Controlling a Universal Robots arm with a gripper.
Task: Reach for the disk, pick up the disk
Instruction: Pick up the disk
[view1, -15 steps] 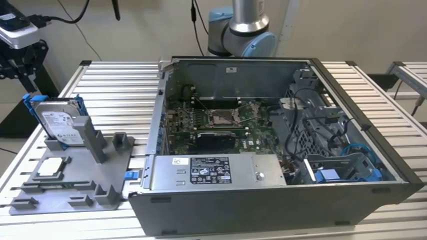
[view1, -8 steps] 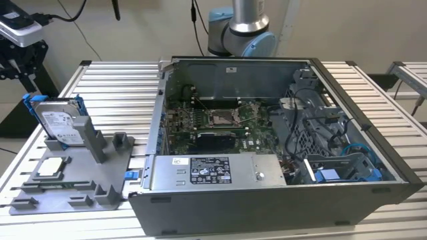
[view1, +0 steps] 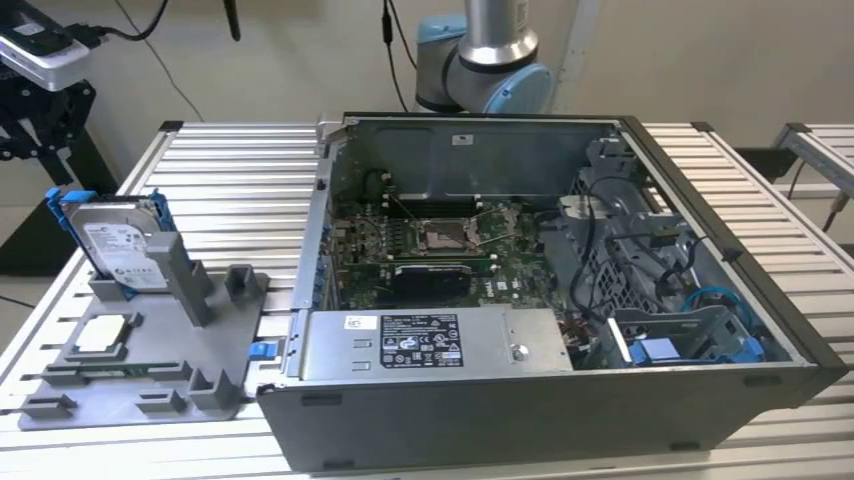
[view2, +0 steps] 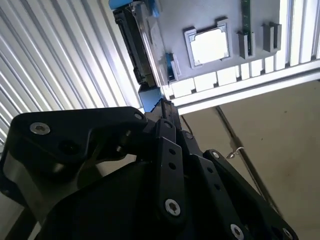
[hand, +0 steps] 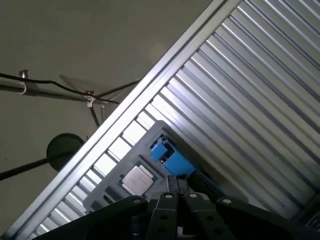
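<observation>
The disk (view1: 120, 245) stands on edge in a slot of the grey holder (view1: 160, 350) at the exterior view's left. It is silver with a white label, and a blue bracket frames it. My gripper (view1: 38, 105) hangs well above and behind it, at the picture's upper left edge. In the second wrist view the disk (view2: 136, 47) shows edge-on, just past my gripper (view2: 161, 106), whose black fingers meet at the tips with nothing between them. In the first wrist view the disk's blue bracket (hand: 170, 159) pokes out beyond my gripper (hand: 176, 186).
A small square silver chip (view1: 107, 335) lies flat in the holder near the disk. The open computer case (view1: 534, 300) stands to the exterior view's right on the ribbed metal table (view1: 240, 180). The arm's base (view1: 487, 70) rises behind the case.
</observation>
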